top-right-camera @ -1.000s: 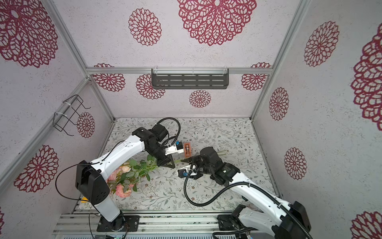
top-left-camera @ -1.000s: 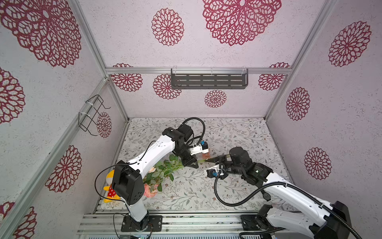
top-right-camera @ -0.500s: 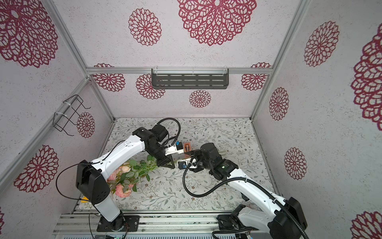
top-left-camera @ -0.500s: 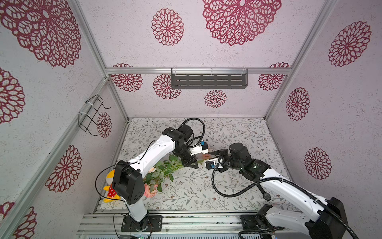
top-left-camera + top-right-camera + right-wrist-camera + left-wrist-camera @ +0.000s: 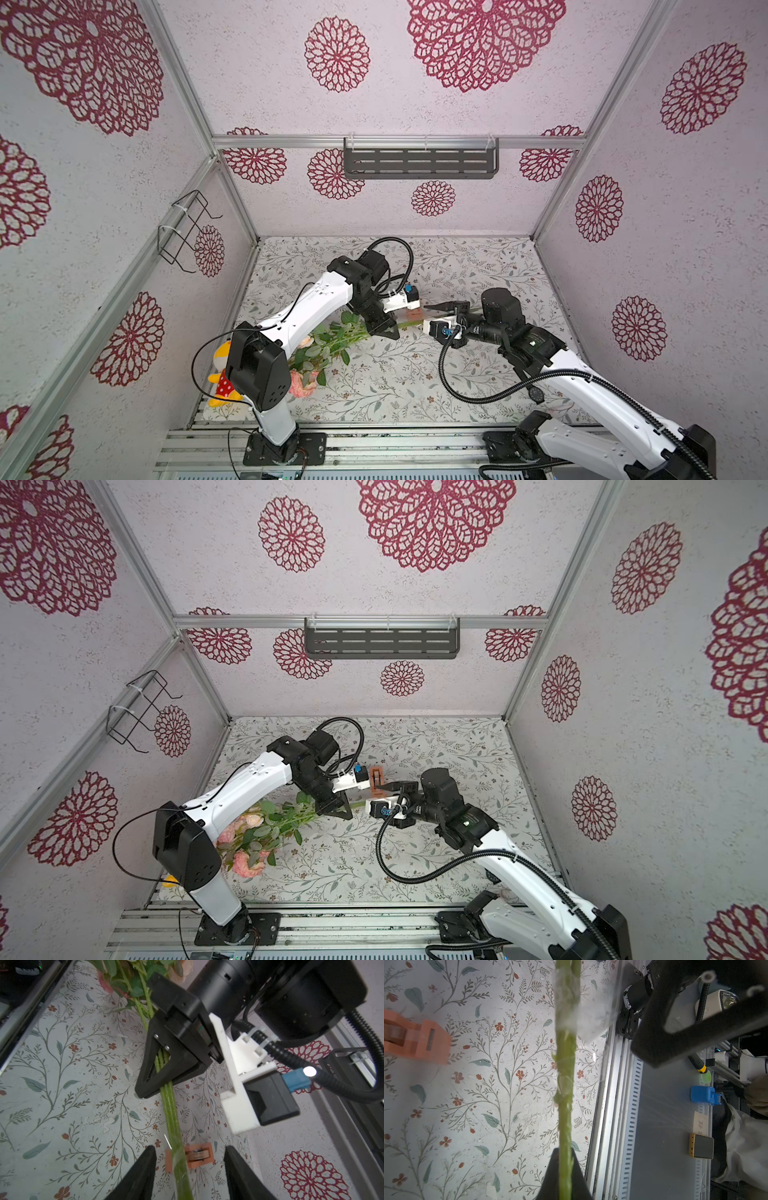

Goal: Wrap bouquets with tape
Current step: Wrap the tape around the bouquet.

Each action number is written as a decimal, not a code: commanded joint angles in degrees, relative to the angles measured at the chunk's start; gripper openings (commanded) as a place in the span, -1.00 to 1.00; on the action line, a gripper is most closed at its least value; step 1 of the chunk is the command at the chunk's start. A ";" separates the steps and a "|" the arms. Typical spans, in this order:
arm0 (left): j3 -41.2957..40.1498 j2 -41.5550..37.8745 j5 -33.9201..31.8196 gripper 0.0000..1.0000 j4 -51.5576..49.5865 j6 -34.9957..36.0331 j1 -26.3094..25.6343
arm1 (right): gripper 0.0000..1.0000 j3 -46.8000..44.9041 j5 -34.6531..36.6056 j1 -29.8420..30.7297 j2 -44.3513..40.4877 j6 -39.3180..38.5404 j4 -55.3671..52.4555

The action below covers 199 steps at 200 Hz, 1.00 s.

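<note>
Step in hand, as judged: binding of the stems, at a late stage; clear film is already on them.

The bouquet of green-stemmed artificial flowers with pink and peach blooms (image 5: 266, 833) lies slantwise over the floral-printed table surface (image 5: 374, 386); its blooms are toward the left arm's base and its bare stem ends are held off the table toward the middle. The left gripper (image 5: 158, 1084), black with triangular fingers, is clamped on the bunched stems just past the leaves. The right gripper (image 5: 190, 1148) stands open; its jaws sit one to each side of the stem ends, apart from them, with nothing held.

A band of clear tape film (image 5: 566, 1001) is wound on the stems beyond the left gripper's hold; a cloudy loose flap stands off to one side; whether the film is cut free of the roll cannot be told. The small orange block-shaped tape dispenser (image 5: 376, 780), roll inside, rests on the table just beyond the stem ends; neither gripper touches it.

Next move, as judged: the right gripper should close on the taped section and press the flap flat while the left holds the bundle firm. The closing must be centred; an off-centre squeeze could push the thin stems aside or stick the film to a finger.
</note>
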 commanded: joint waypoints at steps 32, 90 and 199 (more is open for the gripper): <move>1.43 1.09 1.39 -1.00 -1.80 0.66 -0.39 | 0.06 2.60 -2.96 1.39 3.02 -0.45 -0.84; 1.25 0.96 1.41 -1.00 -2.22 0.83 -0.61 | 0.05 3.66 1.77 2.02 5.47 -2.26 -0.28; 0.54 -0.21 -0.24 -1.00 -2.25 0.84 -1.41 | -0.03 9.70 5.77 -4.37 6.83 6.82 -7.19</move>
